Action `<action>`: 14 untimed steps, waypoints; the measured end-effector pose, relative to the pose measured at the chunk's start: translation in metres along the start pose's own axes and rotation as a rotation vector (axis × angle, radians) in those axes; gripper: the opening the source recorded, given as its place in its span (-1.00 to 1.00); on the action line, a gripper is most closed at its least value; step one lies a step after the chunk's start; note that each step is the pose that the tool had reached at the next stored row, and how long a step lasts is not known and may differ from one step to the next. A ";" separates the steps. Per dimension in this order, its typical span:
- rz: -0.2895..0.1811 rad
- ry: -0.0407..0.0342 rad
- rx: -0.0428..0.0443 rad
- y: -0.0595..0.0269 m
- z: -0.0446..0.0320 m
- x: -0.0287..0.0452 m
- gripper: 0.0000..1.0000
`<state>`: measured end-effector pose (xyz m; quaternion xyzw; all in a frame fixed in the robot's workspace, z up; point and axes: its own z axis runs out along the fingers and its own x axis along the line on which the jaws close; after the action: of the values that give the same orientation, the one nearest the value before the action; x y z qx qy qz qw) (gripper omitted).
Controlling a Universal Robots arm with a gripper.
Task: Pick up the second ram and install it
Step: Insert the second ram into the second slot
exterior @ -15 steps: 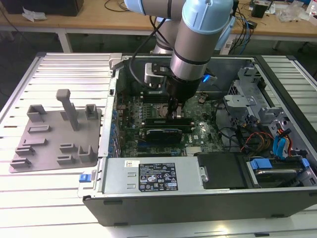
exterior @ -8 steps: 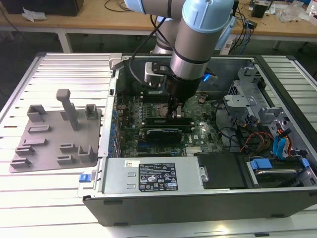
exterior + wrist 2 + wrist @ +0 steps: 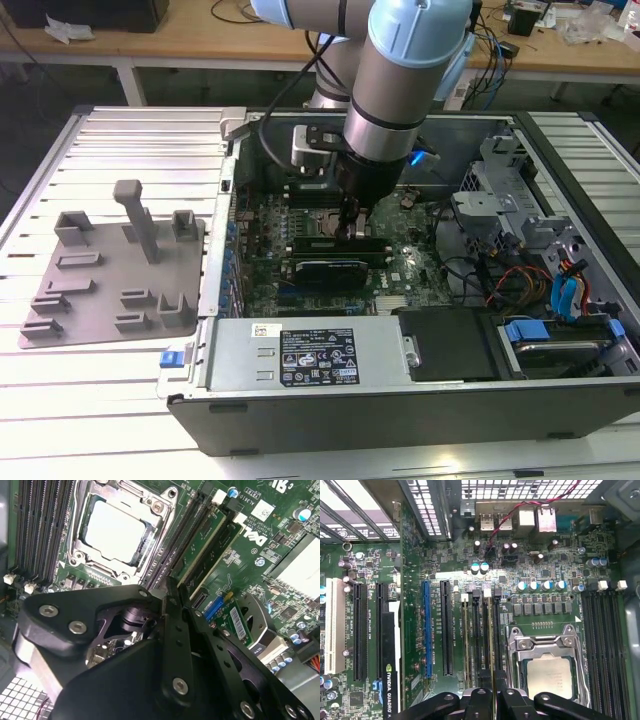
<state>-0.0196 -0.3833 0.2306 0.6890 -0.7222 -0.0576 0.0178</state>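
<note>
The claw [image 3: 355, 228] stands low inside the open computer case [image 3: 420, 400], its black fingers [image 3: 487, 700] closed edge-on around the second ram [image 3: 493, 645], a thin green stick that sits upright in a memory slot just beside the processor socket [image 3: 547, 670]. In the first wrist view the stick runs straight out from between the fingertips, along the dark slots toward the row of small capacitors [image 3: 540, 586]. Another green memory stick [image 3: 466, 640] stands in a slot just beside it, on the side away from the processor. In the second wrist view the two sticks [image 3: 212, 542] lie side by side past the claw's black linkage. Further out on that same side sit the long expansion slots [image 3: 445, 627], and the black graphics card [image 3: 325, 272] lies near the claw in the exterior view. Beyond the case, on the slatted bench [image 3: 100, 420], rests a grey parts tray [image 3: 115, 280].
</note>
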 end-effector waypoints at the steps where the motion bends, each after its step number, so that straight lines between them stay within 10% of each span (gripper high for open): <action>1: -0.001 0.0001 0.0000 0.0000 0.0002 0.0000 -0.78; 14: -0.001 -0.0004 -0.0001 0.0013 0.0025 0.0001 -0.78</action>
<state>-0.0212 -0.3832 0.2282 0.6892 -0.7220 -0.0578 0.0177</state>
